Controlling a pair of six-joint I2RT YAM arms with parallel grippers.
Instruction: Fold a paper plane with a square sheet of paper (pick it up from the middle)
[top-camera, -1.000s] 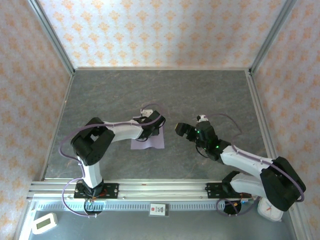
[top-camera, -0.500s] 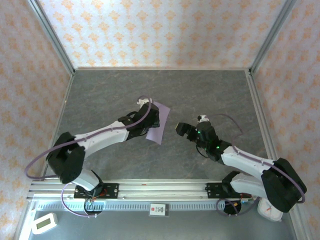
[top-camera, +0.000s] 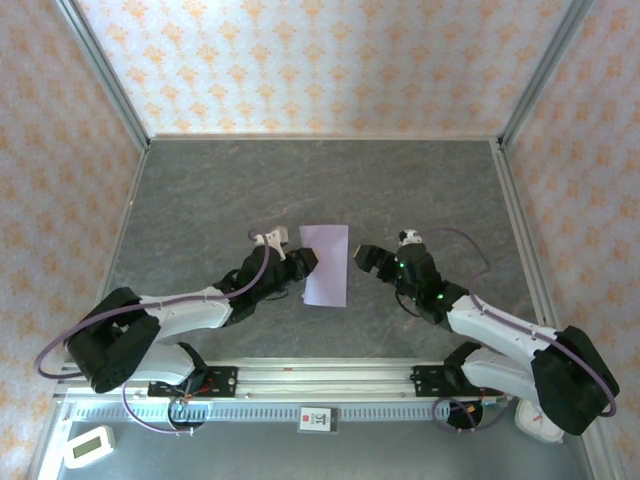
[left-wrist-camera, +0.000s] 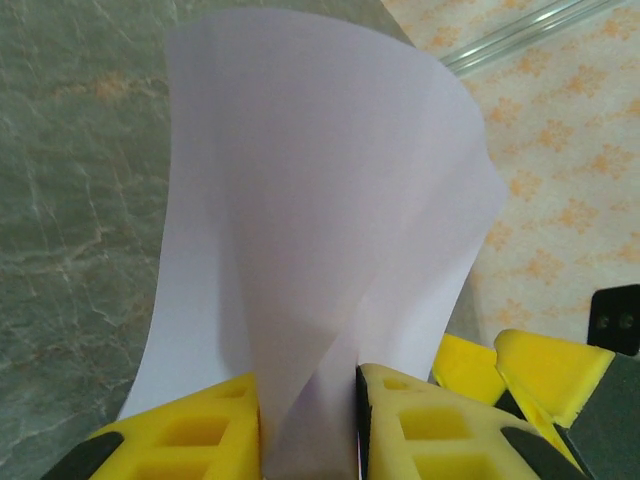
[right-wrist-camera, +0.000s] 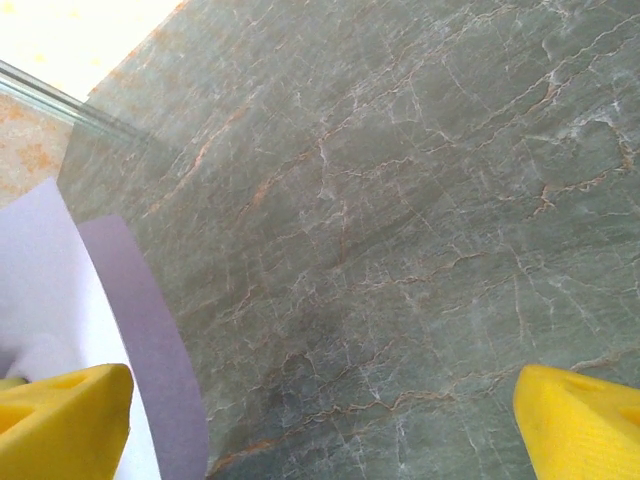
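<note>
Left gripper (left-wrist-camera: 308, 425) nearly closed, yellow fingers (left-wrist-camera: 190, 435) pinching the square sheet of paper (left-wrist-camera: 320, 190) at the bottom of the left wrist frame. Rising out of that pinch toward the top of the frame, bowed into a loose curl, right side bulging toward the upper right. From overhead, same gripper (top-camera: 301, 266) just left of frame centre, clamped on the sheet (top-camera: 326, 265) at its left side. Pale lilac and plain, reading there as a tall narrow rectangle at mid-frame.

Right gripper (top-camera: 362, 258) just beside the sheet's right edge, pointing left at it, jaws spread wide with nothing between them. From the right wrist, that gripper (right-wrist-camera: 320, 430) with one yellow fingertip (right-wrist-camera: 60, 420) at lower left and the other at lower right, bare grey marbled table (right-wrist-camera: 400, 200) across the gap. Sheet (right-wrist-camera: 50, 290) at the left edge of that frame, beside the lower-left fingertip; contact between them impossible to judge.

Further out, orange-patterned walls (top-camera: 300, 60) around the table on three sides, a metal rail (top-camera: 320, 375) along the bottom carrying both arm bases, and a small white device (top-camera: 88, 446) at the lower left corner.
</note>
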